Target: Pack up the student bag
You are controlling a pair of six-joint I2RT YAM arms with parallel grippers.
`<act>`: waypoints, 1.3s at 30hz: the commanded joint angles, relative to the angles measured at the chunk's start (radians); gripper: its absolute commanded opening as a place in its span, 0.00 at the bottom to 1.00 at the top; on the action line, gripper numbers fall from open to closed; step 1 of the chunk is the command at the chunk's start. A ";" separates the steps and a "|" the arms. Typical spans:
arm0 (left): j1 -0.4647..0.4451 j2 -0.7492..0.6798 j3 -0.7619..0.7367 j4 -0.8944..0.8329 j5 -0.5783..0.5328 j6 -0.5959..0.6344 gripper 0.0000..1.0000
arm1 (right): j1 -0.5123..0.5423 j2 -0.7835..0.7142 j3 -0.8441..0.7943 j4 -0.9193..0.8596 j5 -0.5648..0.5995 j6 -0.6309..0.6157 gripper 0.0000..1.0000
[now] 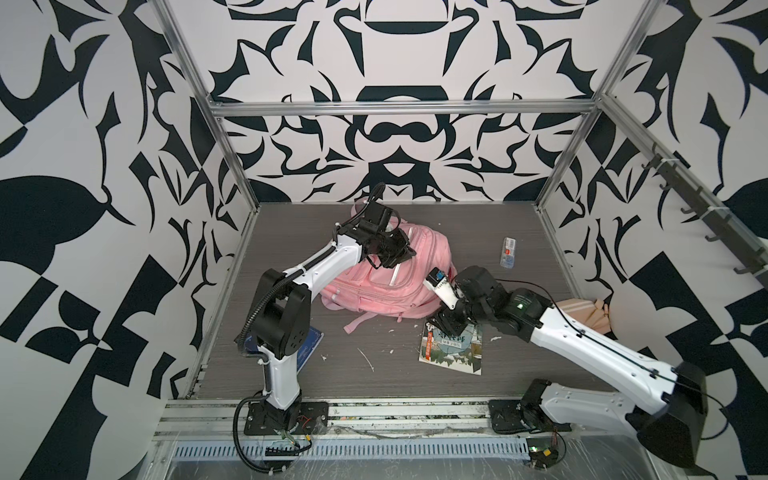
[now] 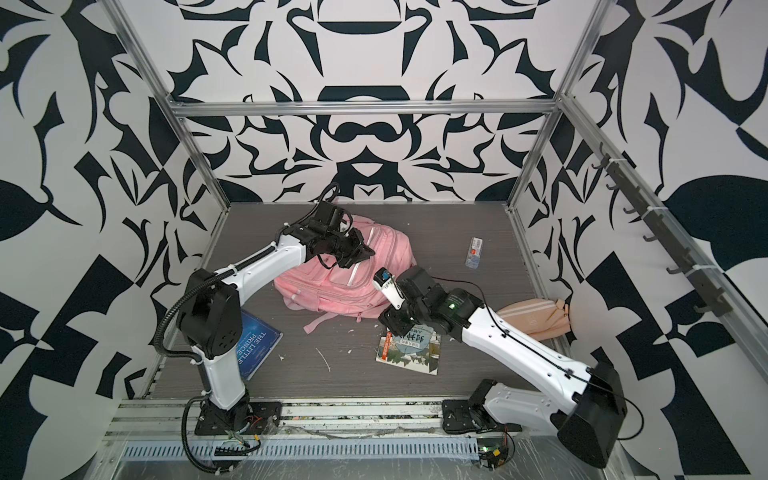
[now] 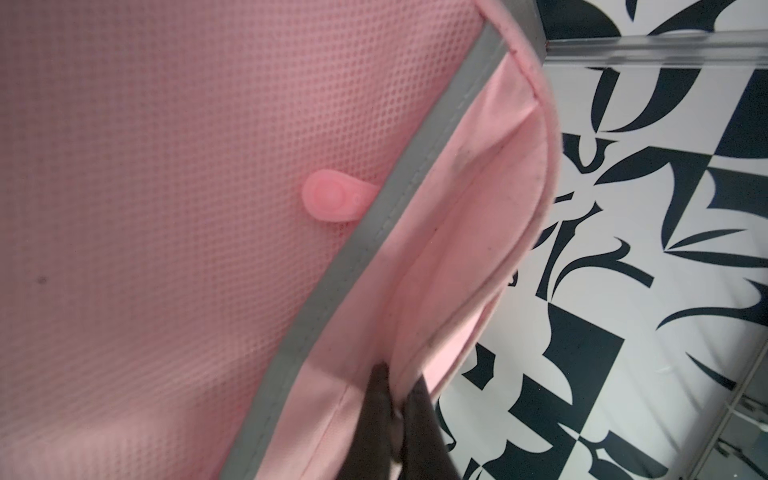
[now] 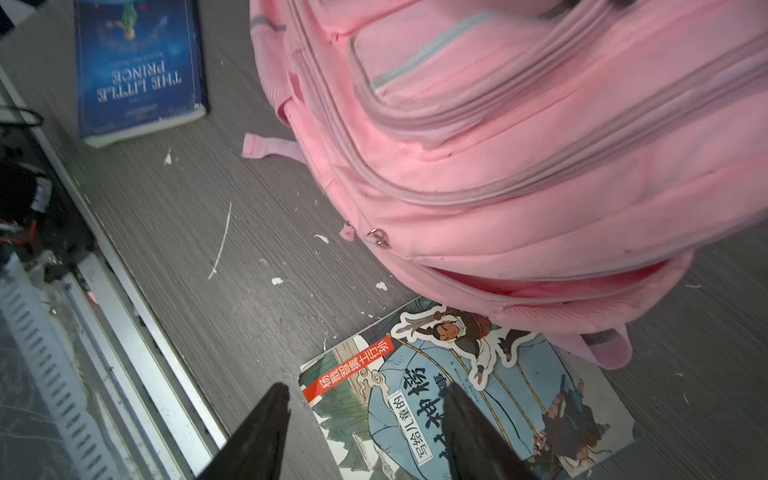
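One grey wood-grain table [image 1: 374, 386] carries everything, and the student bag [image 1: 386, 286] lies near its middle, pockets up, with a strap trailing toward the front edge. In the right wrist view the student bag [image 4: 519, 166] shows a zip gaping at its lower edge.

Front-left of the bag lies a blue book [image 2: 255, 347], partly hidden by the left arm. A beige striped pouch [image 2: 532, 316] sits to the bag's right, well apart from it. An illustrated book [image 1: 453, 349] lies at the bag's front-right corner, its far edge touching the bag or just under it.

Over the bag's middle, the left gripper [image 1: 405, 254] is clamped on a fold of pink fabric; the left wrist view shows both dark fingers [image 3: 380, 386] pinching that edge beside a grey strip.

By the bag's front-right corner, the right gripper [image 4: 365, 399] has its jaws spread above the illustrated book's corner, holding nothing.

A small clear packet [image 1: 508, 251] lies behind and right of the bag. White scraps [image 1: 365, 357] dot the table in front of it.
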 commanded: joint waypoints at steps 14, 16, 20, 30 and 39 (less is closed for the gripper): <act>-0.015 -0.072 0.126 0.047 -0.105 -0.338 0.00 | -0.058 -0.095 -0.308 0.468 0.010 0.322 0.73; -0.024 -0.058 0.147 0.035 -0.108 -0.351 0.00 | -0.102 -0.105 -0.341 0.499 0.013 0.347 0.72; -0.031 -0.034 0.189 0.004 -0.096 -0.373 0.00 | -0.200 -0.154 -0.404 0.545 -0.011 0.376 0.71; -0.055 0.000 0.253 0.001 -0.081 -0.428 0.00 | -0.252 -0.097 -0.345 0.505 -0.180 0.163 0.64; -0.072 0.024 0.293 0.015 -0.058 -0.456 0.00 | -0.327 -0.070 -0.374 0.595 -0.129 0.180 0.61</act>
